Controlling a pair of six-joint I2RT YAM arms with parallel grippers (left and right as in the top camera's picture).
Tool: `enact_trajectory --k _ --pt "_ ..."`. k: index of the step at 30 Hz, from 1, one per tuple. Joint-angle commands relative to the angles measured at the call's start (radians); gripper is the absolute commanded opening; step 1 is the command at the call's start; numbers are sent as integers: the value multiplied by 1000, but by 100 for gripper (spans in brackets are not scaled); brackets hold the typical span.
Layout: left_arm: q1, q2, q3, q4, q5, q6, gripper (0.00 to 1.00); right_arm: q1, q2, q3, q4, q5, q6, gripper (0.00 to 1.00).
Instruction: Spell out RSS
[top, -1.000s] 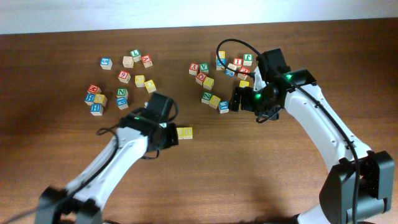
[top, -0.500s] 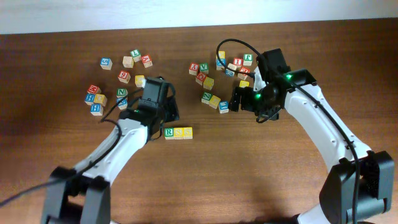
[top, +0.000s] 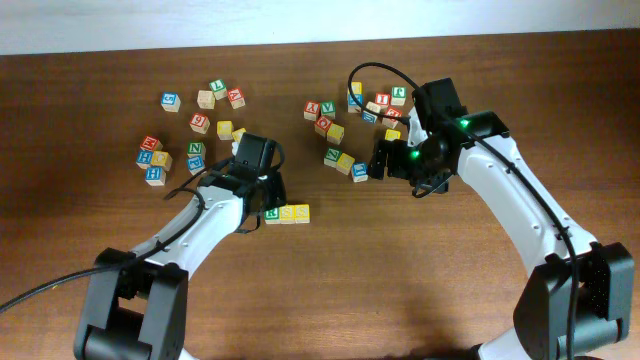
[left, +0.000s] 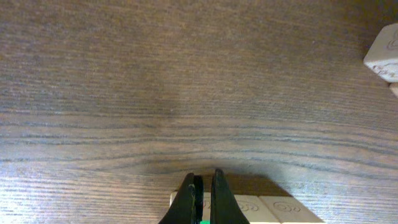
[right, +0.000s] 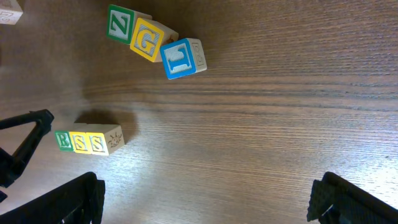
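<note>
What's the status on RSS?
Left fingers shut, empty, tips by the R. Right fingers open, empty, off by the loose cubes. RSS cubes in one row, side by side. Nothing in the way.

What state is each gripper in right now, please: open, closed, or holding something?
Left gripper: closed, holding nothing, tips by the R cube.
Right gripper: open, empty.

The three RSS cubes (top: 287, 213) sit touching in a row on the table (top: 400, 280), one end right at the left gripper's (left: 203, 186) fingertips.
</note>
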Motion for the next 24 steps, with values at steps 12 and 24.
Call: enact_trajectory --k 12,24 --pt "1 8 8 -48 19 13 0 -6 -10 13 1 9 0 98" --pt "-3 8 8 -50 56 13 0 -6 -10 13 1 9 0 98"
